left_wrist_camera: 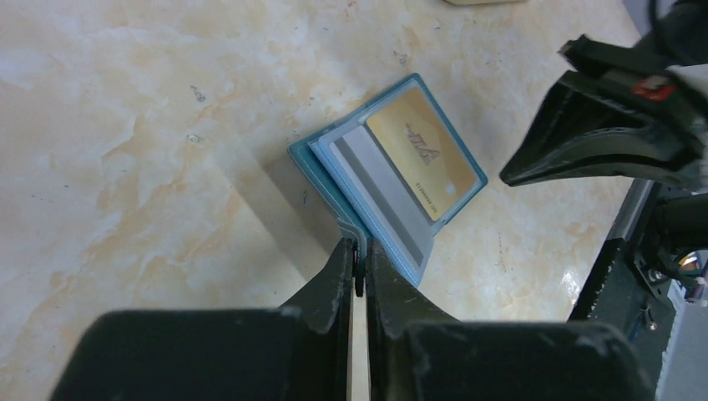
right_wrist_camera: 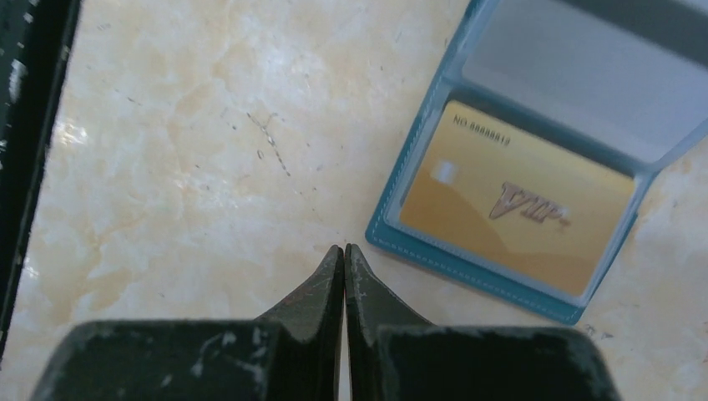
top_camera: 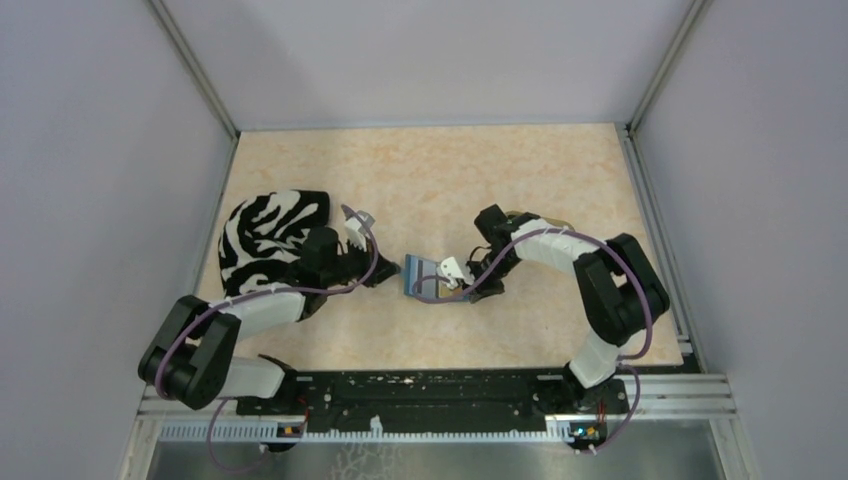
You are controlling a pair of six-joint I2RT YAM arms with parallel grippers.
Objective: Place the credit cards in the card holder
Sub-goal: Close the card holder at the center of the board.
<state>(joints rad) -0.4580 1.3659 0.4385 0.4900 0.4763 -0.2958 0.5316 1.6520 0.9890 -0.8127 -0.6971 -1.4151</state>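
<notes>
The teal card holder [top_camera: 430, 278] lies open on the table between my two grippers. A gold-orange credit card [left_wrist_camera: 426, 154] sits in one pocket, and a grey-silver card [left_wrist_camera: 380, 188] lies beside it under the inner flap. My left gripper [left_wrist_camera: 359, 255] is shut on the holder's left edge, at its small snap tab, and holds that side slightly raised. My right gripper [right_wrist_camera: 344, 251] is shut and empty, with its tips close to the holder's near right corner [right_wrist_camera: 467, 266]. The gold card [right_wrist_camera: 518, 200] and the grey pocket [right_wrist_camera: 584, 75] also show in the right wrist view.
A black-and-white zebra-striped cloth [top_camera: 270, 235] lies at the left, behind my left arm. A sliver of a beige tray [top_camera: 545, 216] shows behind my right arm. The black base rail [top_camera: 430, 390] runs along the near edge.
</notes>
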